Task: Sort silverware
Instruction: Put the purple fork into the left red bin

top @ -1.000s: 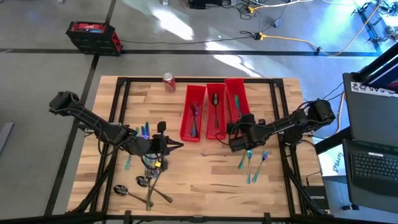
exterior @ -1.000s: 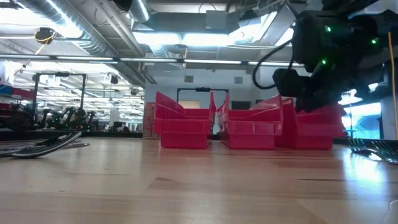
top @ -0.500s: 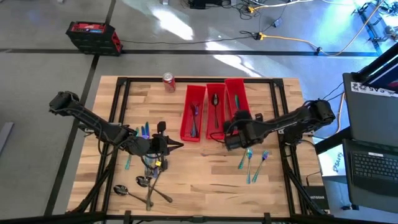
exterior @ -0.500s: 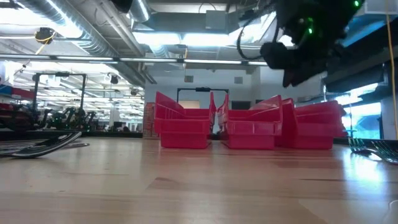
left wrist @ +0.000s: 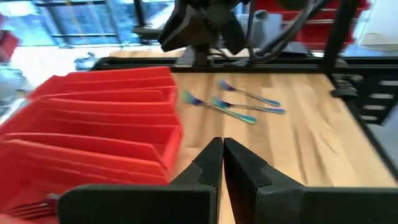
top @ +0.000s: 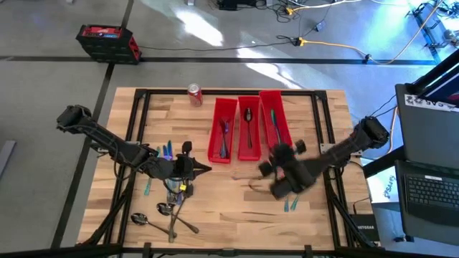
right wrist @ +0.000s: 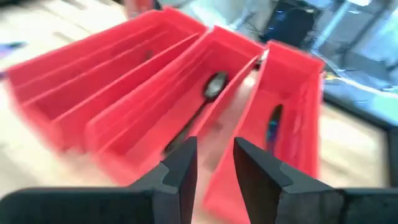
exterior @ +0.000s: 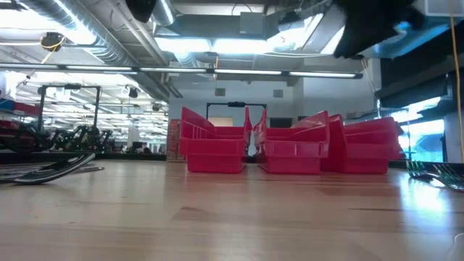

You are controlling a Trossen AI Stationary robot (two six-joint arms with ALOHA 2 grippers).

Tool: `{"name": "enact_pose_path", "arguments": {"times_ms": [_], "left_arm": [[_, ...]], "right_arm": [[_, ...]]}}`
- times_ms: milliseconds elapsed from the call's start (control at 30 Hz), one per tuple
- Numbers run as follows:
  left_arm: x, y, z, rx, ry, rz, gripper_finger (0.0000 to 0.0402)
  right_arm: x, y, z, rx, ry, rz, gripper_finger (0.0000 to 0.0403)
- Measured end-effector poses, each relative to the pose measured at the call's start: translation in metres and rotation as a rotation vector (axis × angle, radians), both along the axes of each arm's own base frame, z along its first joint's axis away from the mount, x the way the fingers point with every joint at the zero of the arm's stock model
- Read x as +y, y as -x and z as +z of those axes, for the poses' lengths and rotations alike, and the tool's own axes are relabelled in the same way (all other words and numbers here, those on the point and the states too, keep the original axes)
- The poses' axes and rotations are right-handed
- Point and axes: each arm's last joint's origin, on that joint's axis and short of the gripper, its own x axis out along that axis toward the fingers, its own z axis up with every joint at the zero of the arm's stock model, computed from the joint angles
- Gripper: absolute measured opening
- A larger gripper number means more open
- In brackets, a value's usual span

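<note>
- Right gripper (top: 281, 179): hovers at 6 o'clock of the red bins (top: 247, 129), jaws part open with nothing between them, probably positioned to pick from the forks (left wrist: 233, 107) lying nearby.
- Left gripper (left wrist: 222, 163): jaws fully closed, empty, parked over the table.

Legible text in view: "NETGEAR" on the black box at the right.

The table (top: 237, 204) is pale wood, planked and smooth with a soft sheen. The three bins (top: 248, 127) are glossy red plastic. The forks (left wrist: 242, 104) are shiny iridescent metal; the spoons (top: 166, 215) near the front edge are duller metal. Gripper fingers (right wrist: 180, 165) look matt black.
</note>
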Motion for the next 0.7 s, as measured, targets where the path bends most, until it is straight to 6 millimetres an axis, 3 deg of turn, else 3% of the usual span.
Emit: {"name": "enact_pose_path", "arguments": {"times_ms": [167, 267, 467, 700], "left_arm": [[0.0, -0.001, -0.015, 0.002, 0.034, -0.003, 0.0], [-0.001, -0.003, -0.023, 0.002, 0.084, 0.014, 0.0], [-0.009, -0.011, -0.03, -0.076, 0.104, -0.009, 0.0], [-0.012, -0.016, -0.039, -0.062, 0.119, -0.006, 0.0]], "right_arm": [[0.019, 0.036, -0.02, -0.11, -0.09, -0.109, 0.0089], [0.021, 0.049, -0.03, -0.015, -0.194, -0.186, 0.0089], [0.007, 0.068, -0.028, 0.071, -0.35, -0.149, 0.0089], [-0.023, 0.102, -0.026, -0.047, -0.584, 0.011, 0.0089]]}}
